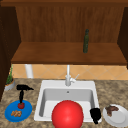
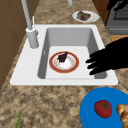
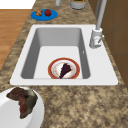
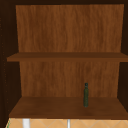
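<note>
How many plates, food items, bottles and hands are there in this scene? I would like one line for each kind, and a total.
Plates: 3 – blue plate, white plate, red-rimmed plate in the sink.
Food items: 4 – tomato, bread pieces, brown piece on the white plate, dark piece on the red-rimmed plate.
Bottles: 1 – green bottle.
Hands: 2 – left hand, right hand.
Total: 10.

A hand point(image 2: 110, 58) reaches in from the right edge nearer than the sink point(image 2: 22, 75), its fingers point(image 2: 93, 61) only overlapping the basin's right wall in this view. In the basin lies a red-rimmed plate point(image 2: 75, 65) bearing a dark piece of food point(image 2: 62, 56). The faucet point(image 2: 31, 35) stands on the sink's left rim. At the surface's point(image 2: 45, 105) near right corner a blue plate point(image 2: 87, 107) carries a tomato point(image 2: 103, 108); a white plate point(image 2: 92, 18) sits at the far edge.
</note>
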Controlling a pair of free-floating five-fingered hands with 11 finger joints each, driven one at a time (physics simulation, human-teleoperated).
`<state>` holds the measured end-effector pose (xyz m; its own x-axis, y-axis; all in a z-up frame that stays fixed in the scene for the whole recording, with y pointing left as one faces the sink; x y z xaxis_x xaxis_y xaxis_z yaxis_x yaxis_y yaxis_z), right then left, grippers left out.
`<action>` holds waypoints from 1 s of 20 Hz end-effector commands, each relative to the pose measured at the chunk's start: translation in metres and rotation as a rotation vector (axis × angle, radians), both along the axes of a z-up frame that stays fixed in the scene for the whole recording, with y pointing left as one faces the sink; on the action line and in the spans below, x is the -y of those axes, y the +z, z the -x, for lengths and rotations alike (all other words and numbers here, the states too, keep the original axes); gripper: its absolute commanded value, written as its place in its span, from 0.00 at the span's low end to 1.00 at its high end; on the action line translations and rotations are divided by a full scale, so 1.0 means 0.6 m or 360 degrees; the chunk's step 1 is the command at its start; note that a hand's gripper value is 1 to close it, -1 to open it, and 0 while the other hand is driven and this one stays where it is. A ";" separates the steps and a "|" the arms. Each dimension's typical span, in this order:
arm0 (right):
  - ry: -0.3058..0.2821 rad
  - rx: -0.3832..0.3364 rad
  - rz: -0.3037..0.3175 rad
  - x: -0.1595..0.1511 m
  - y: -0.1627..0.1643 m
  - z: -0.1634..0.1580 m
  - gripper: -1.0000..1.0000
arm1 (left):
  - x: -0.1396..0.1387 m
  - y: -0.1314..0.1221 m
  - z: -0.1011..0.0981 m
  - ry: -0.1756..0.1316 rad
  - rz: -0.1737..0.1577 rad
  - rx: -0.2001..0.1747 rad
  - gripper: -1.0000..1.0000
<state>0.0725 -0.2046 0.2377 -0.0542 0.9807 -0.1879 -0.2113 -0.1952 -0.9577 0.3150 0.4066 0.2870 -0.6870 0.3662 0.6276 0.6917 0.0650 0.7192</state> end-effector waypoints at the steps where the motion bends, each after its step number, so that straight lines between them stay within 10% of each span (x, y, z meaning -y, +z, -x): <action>1: 0.0000 0.0000 0.0000 0.000 0.000 0.000 0.50 | 0.031 0.008 0.011 0.0052 -0.0075 0.0057 0.00; 14: 0.0000 0.0000 0.0000 0.000 0.000 0.000 0.50 | 0.058 0.006 0.039 0.0182 -0.0051 0.0065 0.00; 20: 0.0000 0.0000 0.0000 0.000 0.000 0.000 0.50 | 0.053 0.006 0.047 0.0162 -0.0059 0.0068 0.00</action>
<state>0.0725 -0.2046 0.2377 -0.0542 0.9807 -0.1879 -0.2113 -0.1952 -0.9577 0.2904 0.3723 0.2905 -0.7056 0.3432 0.6199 0.6736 0.0534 0.7372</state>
